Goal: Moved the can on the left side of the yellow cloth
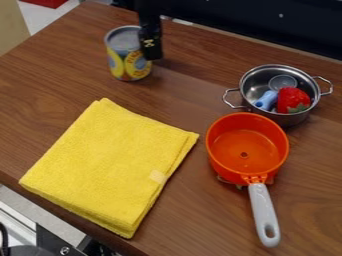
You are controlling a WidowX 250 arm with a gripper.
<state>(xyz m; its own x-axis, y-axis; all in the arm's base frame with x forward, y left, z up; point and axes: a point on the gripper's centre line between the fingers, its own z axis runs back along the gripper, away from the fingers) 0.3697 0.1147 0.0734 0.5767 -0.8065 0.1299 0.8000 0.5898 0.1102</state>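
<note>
Can: upright, beyond the yellow cloth, wood between
Gripper: at can's right; cannot tell if jaws are clenched
Cloth: near surface's front edge
Orange pan: right of cloth
Floor: pale

The tool hides part of the can.

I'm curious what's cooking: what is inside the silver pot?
The silver pot holds a red strawberry with green leaves, a small blue item and a silver round piece. Whatever lies beneath them is covered.
</note>
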